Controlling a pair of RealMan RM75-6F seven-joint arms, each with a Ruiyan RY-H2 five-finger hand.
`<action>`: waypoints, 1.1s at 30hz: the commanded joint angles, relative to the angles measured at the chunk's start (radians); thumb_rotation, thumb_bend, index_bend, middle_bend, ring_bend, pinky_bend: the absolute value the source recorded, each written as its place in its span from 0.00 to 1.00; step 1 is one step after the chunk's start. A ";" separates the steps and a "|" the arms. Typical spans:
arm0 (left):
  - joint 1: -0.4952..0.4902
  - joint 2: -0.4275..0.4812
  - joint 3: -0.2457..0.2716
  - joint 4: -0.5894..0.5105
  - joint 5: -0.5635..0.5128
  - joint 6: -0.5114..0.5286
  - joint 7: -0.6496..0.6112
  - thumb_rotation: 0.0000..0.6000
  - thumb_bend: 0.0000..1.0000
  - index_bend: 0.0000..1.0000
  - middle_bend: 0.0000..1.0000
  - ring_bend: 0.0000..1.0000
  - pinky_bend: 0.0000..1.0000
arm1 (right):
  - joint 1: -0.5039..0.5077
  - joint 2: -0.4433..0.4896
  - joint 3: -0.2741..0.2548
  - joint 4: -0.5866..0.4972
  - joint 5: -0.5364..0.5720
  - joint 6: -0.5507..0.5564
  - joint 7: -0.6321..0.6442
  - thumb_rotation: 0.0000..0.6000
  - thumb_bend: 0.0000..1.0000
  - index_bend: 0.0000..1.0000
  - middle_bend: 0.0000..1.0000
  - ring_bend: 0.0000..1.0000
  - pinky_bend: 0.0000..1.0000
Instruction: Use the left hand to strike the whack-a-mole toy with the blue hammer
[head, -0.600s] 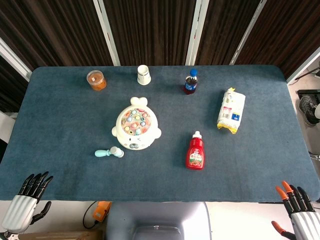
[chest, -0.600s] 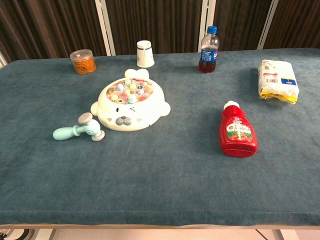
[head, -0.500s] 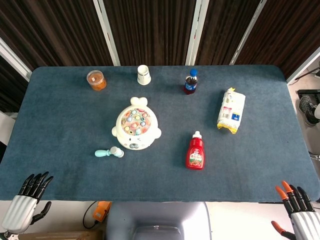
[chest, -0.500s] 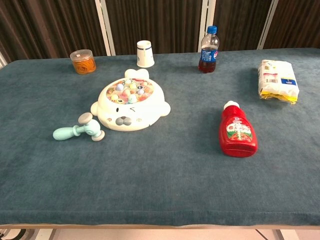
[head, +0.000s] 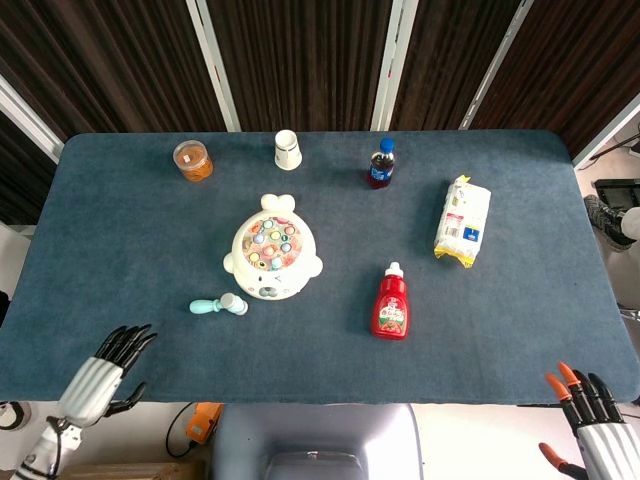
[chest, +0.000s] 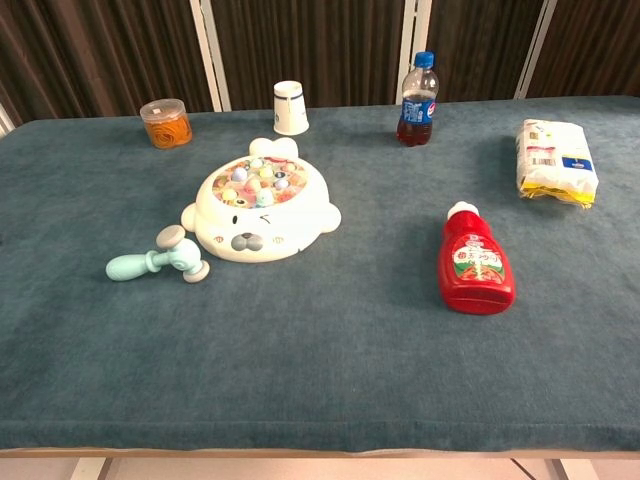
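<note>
The white whack-a-mole toy (head: 272, 256) (chest: 262, 208) with coloured pegs sits left of the table's middle. The pale blue hammer (head: 219, 304) (chest: 157, 260) lies flat on the cloth just in front of and left of the toy, handle pointing left. My left hand (head: 103, 368) hovers at the front left edge of the table, fingers spread and empty, well short of the hammer. At the front right corner, off the table, my right hand (head: 596, 432) is also empty with fingers apart. Neither hand shows in the chest view.
A red ketchup bottle (head: 391, 303) lies right of the toy. At the back stand an orange jar (head: 192, 159), a white cup (head: 287, 149) and a cola bottle (head: 381, 163). A white packet (head: 463, 220) lies at the right. Blue cloth (head: 150, 250) covers the table.
My left hand has moved right and forward toward the table's front edge. The right hand has shifted only slightly. Nothing on the table has moved.
</note>
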 joint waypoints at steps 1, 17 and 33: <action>-0.074 -0.039 -0.046 -0.044 -0.042 -0.079 -0.025 1.00 0.40 0.00 0.00 0.00 0.00 | 0.005 -0.003 0.002 -0.006 0.005 -0.013 -0.011 1.00 0.17 0.00 0.02 0.00 0.00; -0.217 -0.263 -0.161 0.080 -0.246 -0.298 -0.028 1.00 0.40 0.02 0.06 0.00 0.00 | 0.016 0.003 0.007 -0.023 0.031 -0.041 -0.014 1.00 0.17 0.00 0.02 0.00 0.00; -0.287 -0.386 -0.192 0.239 -0.314 -0.362 -0.045 1.00 0.40 0.14 0.18 0.00 0.00 | 0.018 0.016 0.015 -0.024 0.059 -0.043 0.014 1.00 0.17 0.00 0.02 0.00 0.00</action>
